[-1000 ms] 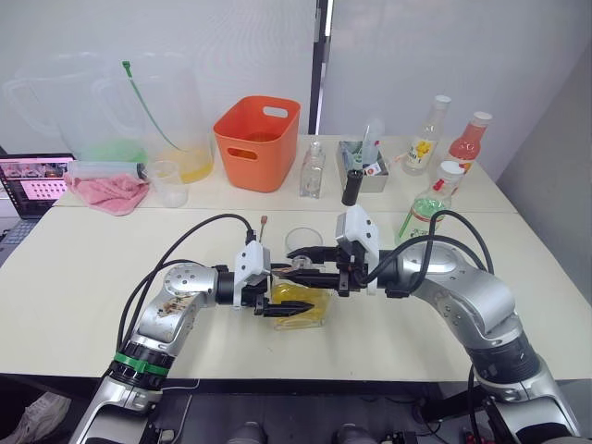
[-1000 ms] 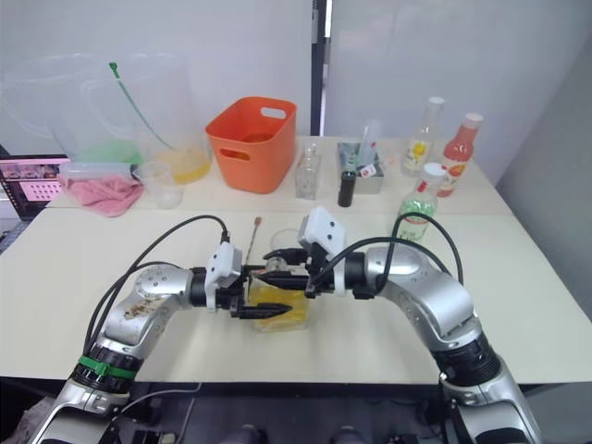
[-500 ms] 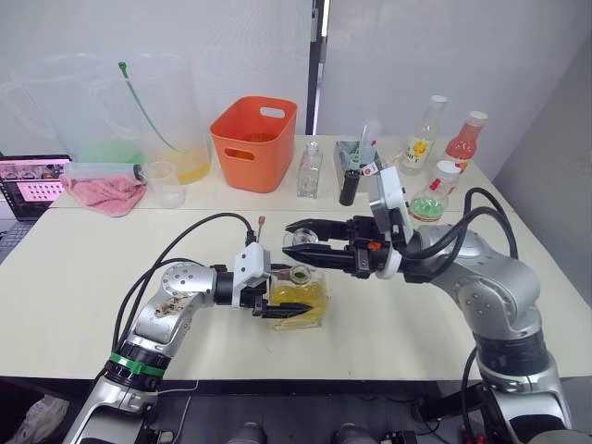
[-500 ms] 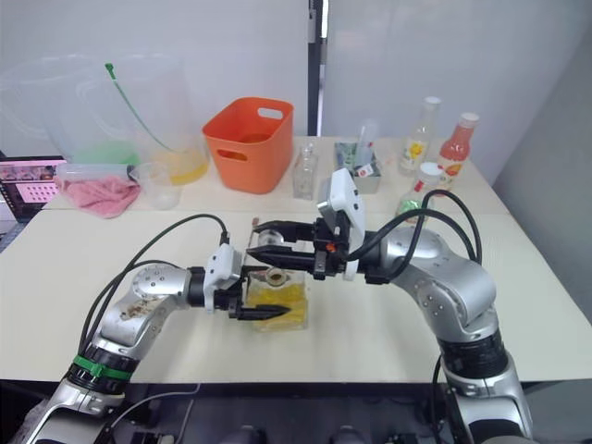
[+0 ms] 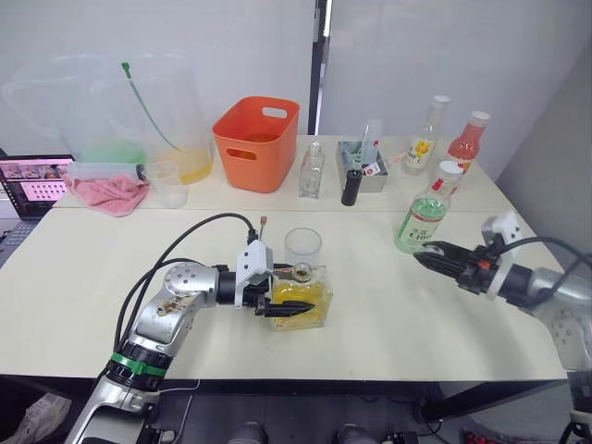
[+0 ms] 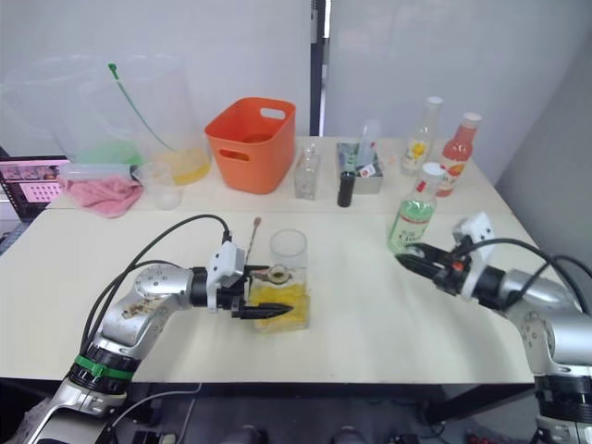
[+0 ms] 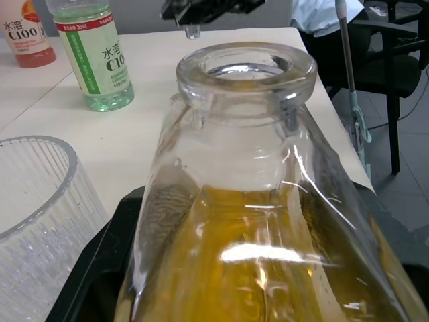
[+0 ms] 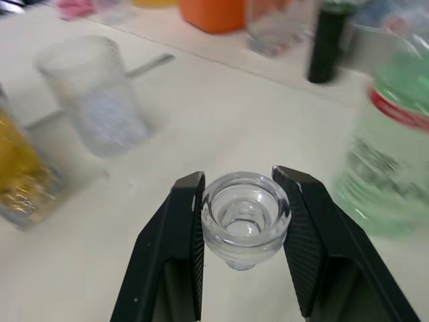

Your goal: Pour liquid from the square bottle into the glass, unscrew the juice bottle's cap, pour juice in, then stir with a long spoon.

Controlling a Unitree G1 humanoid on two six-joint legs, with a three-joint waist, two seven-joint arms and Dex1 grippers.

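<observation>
Left claw (image 5: 289,311) clamps the squat clear square bottle (image 5: 302,301) of yellow liquid, standing unstoppered mid-worktop (image 5: 83,268), just in front of the plain clear glass tumbler (image 5: 302,248). Right claw (image 8: 243,258), out near the worktop's right edge, pinches a small clear glass stopper (image 8: 244,217) between its fingers, close beside the green-tinted juice bottle (image 5: 425,213) with its white cap (image 5: 450,169) on.

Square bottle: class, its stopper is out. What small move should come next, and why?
Probably set the clear stopper down on the table. The right pincer holds it beside the juice bottle, while the left pincer grips the open square bottle next to the glass, ready to pour.
</observation>
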